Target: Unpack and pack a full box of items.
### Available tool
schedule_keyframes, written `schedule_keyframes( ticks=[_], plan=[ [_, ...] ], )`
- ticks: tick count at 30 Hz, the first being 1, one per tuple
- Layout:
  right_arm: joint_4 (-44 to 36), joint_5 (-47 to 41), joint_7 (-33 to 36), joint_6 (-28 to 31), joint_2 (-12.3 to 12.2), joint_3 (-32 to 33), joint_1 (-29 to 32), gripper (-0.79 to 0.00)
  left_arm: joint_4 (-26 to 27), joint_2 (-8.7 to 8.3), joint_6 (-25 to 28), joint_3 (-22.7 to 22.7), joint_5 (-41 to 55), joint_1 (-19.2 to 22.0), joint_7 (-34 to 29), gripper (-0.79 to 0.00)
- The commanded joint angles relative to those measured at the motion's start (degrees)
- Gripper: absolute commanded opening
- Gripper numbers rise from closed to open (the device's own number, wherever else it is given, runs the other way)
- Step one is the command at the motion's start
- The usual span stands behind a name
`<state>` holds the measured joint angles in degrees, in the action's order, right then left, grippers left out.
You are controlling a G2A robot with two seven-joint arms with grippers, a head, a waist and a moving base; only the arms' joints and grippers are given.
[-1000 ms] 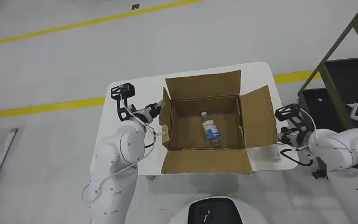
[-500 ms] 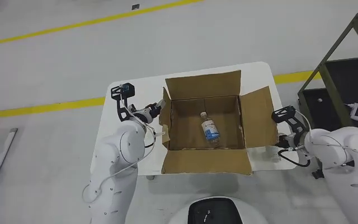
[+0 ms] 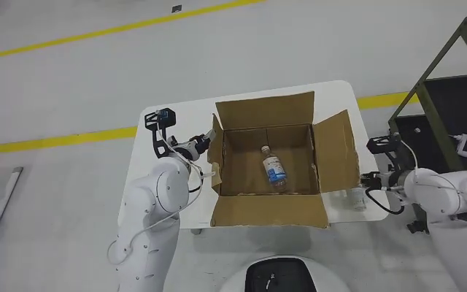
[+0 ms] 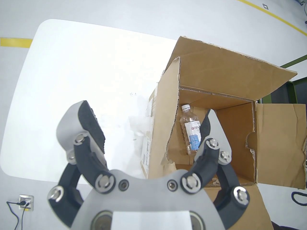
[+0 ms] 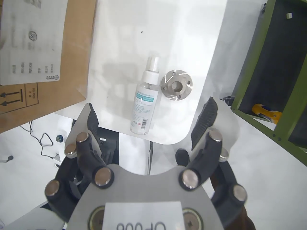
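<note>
At the white table's (image 5: 168, 25) 4 o'clock corner, clear spray bottle (image 5: 144, 96) beside round steel flange (image 5: 177, 87), right gripper (image 5: 151, 105) near, jaws apart, left gripper (image 4: 147, 111) at 9 o'clock of open brown cardboard box (image 3: 241, 157), jaws apart, clear blue-labelled bottle (image 3: 274, 169) lying inside.

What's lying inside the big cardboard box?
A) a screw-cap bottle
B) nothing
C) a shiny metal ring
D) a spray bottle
A: the screw-cap bottle lies on the floor of the box; the spray bottle and metal ring sit outside on the table.
</note>
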<state>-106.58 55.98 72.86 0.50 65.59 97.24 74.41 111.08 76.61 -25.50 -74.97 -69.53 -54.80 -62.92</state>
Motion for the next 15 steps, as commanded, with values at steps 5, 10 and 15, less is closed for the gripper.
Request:
schedule_keyframes(
  ticks=[5,10,15],
  plan=[
    [0.48,-3.03,0.50,-1.61,-0.54,5.49,1.59,0.000,0.00,0.00,0.00,0.00,0.00,0.00,0.00,0.000],
    [2.44,-1.68,2.14,-1.88,-0.60,0.69,0.23,-0.314,0.00,0.00,0.00,0.00,0.00,0.00,0.00,0.000],
    [3.93,0.53,1.77,-2.88,-0.42,-4.85,-1.20,-0.416,0.00,0.00,0.00,0.00,0.00,0.00,0.00,0.000]
  ],
)
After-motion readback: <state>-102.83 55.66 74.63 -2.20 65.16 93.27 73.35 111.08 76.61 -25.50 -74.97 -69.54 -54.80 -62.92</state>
